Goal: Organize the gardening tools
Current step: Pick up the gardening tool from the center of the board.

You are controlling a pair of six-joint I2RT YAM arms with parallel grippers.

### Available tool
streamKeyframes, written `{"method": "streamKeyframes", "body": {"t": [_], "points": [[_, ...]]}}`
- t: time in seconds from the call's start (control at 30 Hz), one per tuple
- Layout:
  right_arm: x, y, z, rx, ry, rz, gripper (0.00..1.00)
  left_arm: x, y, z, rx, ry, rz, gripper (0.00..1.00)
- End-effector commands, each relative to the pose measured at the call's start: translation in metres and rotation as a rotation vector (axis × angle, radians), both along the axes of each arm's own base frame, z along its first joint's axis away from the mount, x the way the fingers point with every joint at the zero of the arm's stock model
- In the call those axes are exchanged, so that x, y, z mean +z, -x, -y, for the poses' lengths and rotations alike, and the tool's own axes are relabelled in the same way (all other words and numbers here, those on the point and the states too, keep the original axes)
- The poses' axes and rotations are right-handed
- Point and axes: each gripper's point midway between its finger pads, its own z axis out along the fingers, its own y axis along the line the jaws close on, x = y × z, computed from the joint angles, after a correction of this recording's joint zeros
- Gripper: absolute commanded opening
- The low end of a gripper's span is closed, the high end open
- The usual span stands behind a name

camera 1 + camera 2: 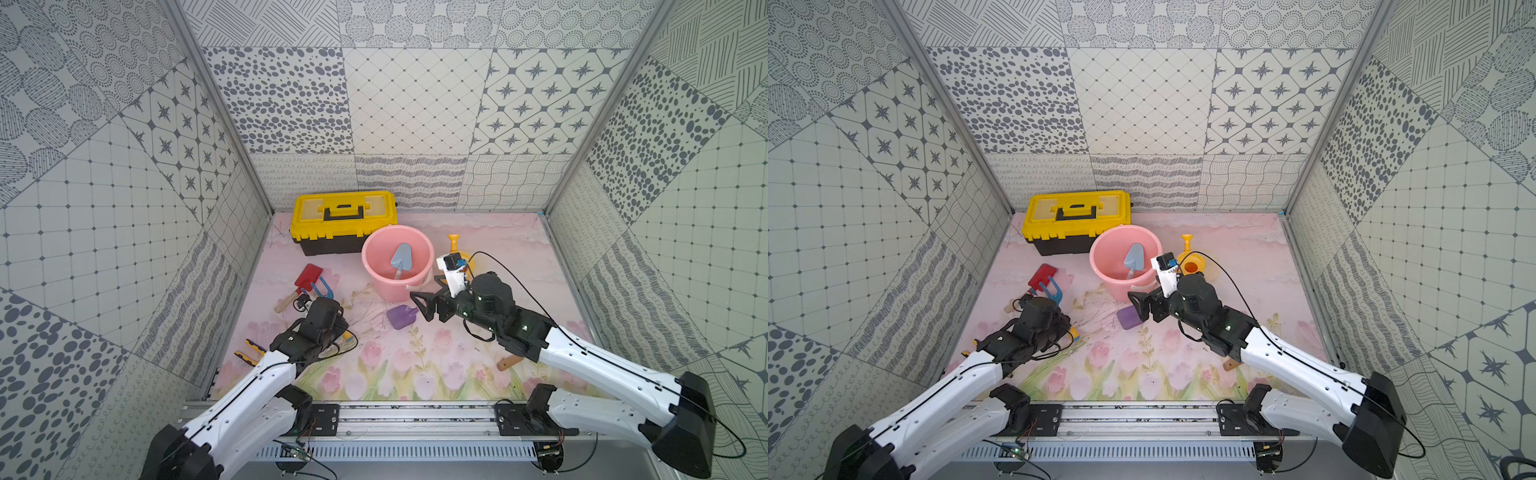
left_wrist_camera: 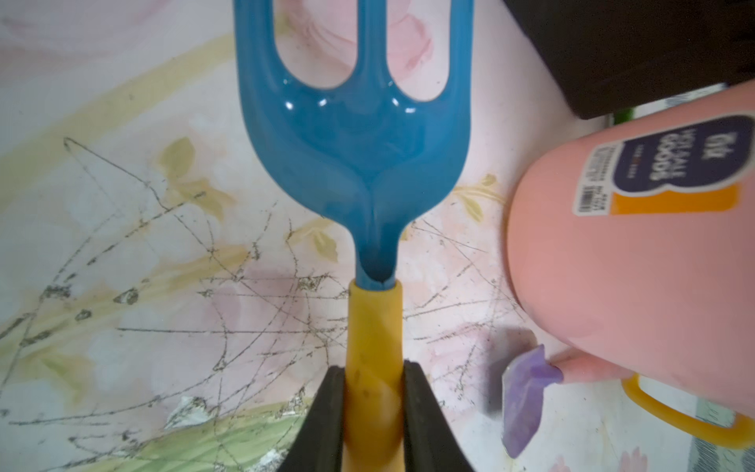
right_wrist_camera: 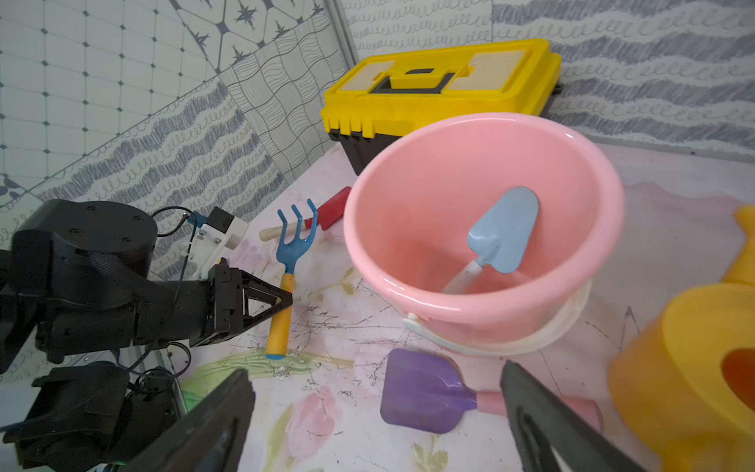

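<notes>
Glossy blue three-pronged rake [image 2: 355, 163], yellow handle — left jaws clamp that handle, right jaws gape wide, empty.

A pink bucket [image 1: 381, 259] and yellow toolbox [image 1: 311, 216] block the bench's [image 1: 509, 257] far left; its far right lies open.

The rake [image 2: 359, 163] has a blue head and a yellow handle. The bucket [image 3: 408, 229] is pink, its trowel [image 3: 504, 231] light blue. The purple spade [image 3: 421, 392] has a pink handle, the red spade [image 1: 308, 277] a wooden one. The toolbox [image 1: 307, 226] is yellow over black, the can [image 3: 674, 359] orange-yellow. The table [image 1: 415, 361] is pink with tulips; the walls [image 1: 415, 104] bear grey patterns on white.
</notes>
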Motion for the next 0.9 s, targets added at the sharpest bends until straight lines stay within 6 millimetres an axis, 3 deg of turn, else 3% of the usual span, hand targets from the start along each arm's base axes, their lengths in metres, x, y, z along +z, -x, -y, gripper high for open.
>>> {"method": "streamKeyframes", "body": {"t": [0.0,0.17,0.37,0.5,0.7,0.87], "points": [[0.030,-0.015,-0.026,0.038,0.030,0.065,0.97,0.028,0.004,-0.003,-0.079,-0.088,0.175,0.05],[0.032,-0.035,-0.079,0.132,0.073,-0.012,0.94,0.045,0.004,0.017,-0.185,-0.058,0.256,0.05],[0.012,-0.044,-0.140,0.277,0.050,-0.163,0.66,0.070,0.008,0.045,-0.318,0.031,0.393,0.06],[0.002,-0.048,-0.162,0.320,0.030,-0.229,0.51,0.079,0.013,0.052,-0.357,0.064,0.434,0.07],[-0.018,-0.051,-0.182,0.358,0.034,-0.303,0.37,0.087,0.016,0.064,-0.410,0.111,0.473,0.07],[-0.030,-0.056,-0.189,0.354,0.036,-0.330,0.35,0.090,0.017,0.070,-0.440,0.130,0.491,0.07]]}}
